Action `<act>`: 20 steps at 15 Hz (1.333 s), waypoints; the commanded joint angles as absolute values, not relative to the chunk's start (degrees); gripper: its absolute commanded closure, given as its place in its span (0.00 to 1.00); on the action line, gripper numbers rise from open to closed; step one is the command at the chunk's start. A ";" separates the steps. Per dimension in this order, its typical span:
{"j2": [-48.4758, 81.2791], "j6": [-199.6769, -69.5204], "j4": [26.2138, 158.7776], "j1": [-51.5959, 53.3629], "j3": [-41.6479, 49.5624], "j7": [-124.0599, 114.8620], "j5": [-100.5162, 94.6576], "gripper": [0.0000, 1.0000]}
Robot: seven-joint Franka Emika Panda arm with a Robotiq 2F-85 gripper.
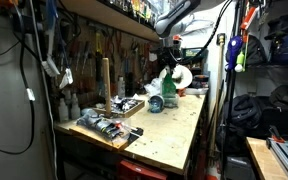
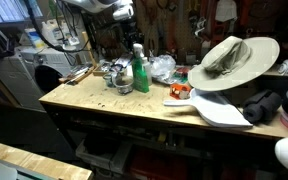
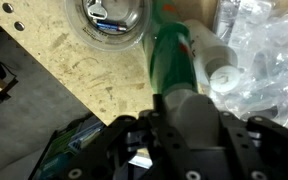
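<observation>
A green bottle (image 3: 169, 55) with a grey cap (image 3: 194, 115) stands upright on the wooden workbench (image 3: 74, 65). It shows in both exterior views (image 2: 140, 72) (image 1: 170, 88). My gripper (image 3: 189, 125) is directly above it, with the jaws closed on the cap. The fingers are pressing on the cap. In the exterior views the gripper (image 2: 127, 17) (image 1: 172, 47) hangs over the bottle's top.
A clear plastic tub (image 3: 114, 20) (image 2: 118, 76) holding small items sits beside the bottle. Crumpled clear plastic (image 3: 269, 50) (image 2: 162, 67) and a white tube (image 3: 219, 62) lie on the other side. A wide-brimmed hat (image 2: 234, 60), a white dustpan (image 2: 222, 110) and tool trays (image 1: 109, 127) are also on the bench.
</observation>
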State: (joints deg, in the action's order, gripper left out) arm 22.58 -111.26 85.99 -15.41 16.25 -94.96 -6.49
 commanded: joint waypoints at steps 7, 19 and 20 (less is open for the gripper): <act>20.93 -106.31 82.87 -16.33 17.47 -93.20 -4.74 0.87; 8.82 -110.57 89.07 -17.25 18.03 -89.59 -3.63 0.87; 7.31 -111.00 90.30 -17.20 17.85 -87.49 -3.55 0.87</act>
State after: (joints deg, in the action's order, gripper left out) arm 13.94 -108.28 84.93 -16.98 18.37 -92.07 -4.83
